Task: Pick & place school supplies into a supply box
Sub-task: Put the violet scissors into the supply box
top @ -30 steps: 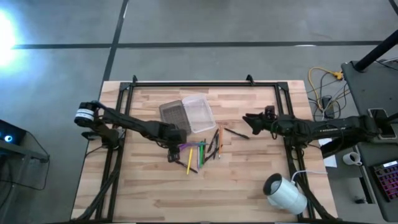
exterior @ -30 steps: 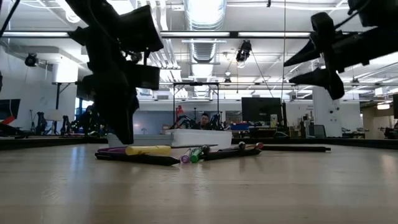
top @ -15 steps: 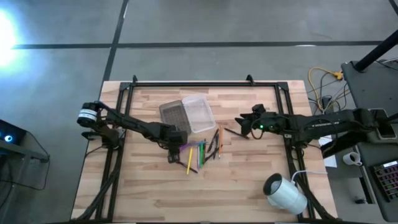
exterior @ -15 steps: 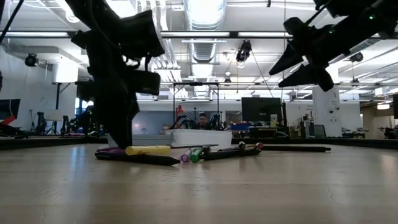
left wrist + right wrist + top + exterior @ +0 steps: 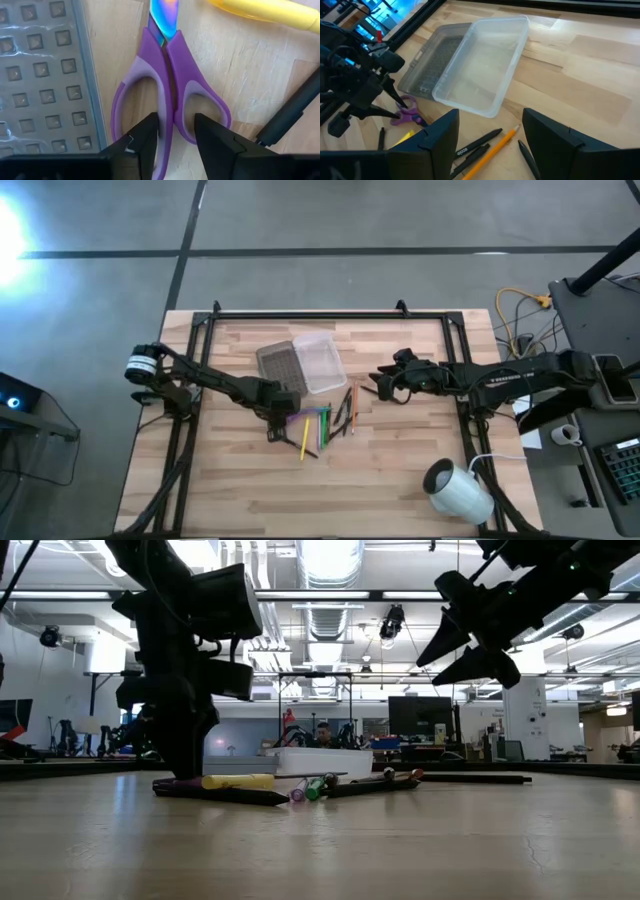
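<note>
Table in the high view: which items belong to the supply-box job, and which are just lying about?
Job items:
purple scissors, straddled by the left hand
pens and pencils
clear supply box
grey lid
right hand, open above the dark pen

Lying about:
white roll

Glossy purple plastic scissors (image 5: 167, 95) lie on matt wood-grain table (image 5: 260, 80) beside grey textured lid (image 5: 45, 75).

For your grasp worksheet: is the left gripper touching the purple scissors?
Touching. In the left wrist view, the left gripper straddles the scissors, its fingertips set inside the two handle loops against the purple centre bars. The jaws are not yet closed.
</note>
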{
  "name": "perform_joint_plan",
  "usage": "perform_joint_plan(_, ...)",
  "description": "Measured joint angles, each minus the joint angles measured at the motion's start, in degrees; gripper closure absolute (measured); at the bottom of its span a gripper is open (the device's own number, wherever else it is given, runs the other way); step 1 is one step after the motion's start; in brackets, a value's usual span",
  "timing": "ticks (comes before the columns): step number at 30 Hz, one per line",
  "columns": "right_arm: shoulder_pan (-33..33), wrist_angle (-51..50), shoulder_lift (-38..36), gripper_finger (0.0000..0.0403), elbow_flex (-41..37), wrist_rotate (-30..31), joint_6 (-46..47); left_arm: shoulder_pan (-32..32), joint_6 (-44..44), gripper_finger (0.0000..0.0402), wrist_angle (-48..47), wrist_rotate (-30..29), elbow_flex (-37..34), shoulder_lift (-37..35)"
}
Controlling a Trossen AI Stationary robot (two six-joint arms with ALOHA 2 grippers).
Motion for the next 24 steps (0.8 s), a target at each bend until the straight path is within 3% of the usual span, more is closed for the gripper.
perform_joint_plan(7, 0.0, 0.1, 0.2, 0.0193, 1.3, -0.1, 0.0, 0.0, 0.0, 0.0355, 0.5, -0.2, 0.0, -0.1)
perform_joint_plan(15, 0.0, 0.1, 0.2, 0.0193, 1.6, -0.1, 0.0, -0.7, -0.6, 0.0355, -0.1, 0.1, 1.1, -1.1)
perform_joint_plan(20, 0.0, 0.1, 0.1, 0.0193, 1.6, -0.1, -0.2, -0.8, -0.6, 0.0355, -0.2, -0.4, 5.0, -3.0)
perform_joint_plan(24, 0.0, 0.1, -0.2, 0.0193, 1.6, -0.2, -2.4, -0.8, 1.4, 0.0355, -5.4, -3.6, 10.3, -3.0)
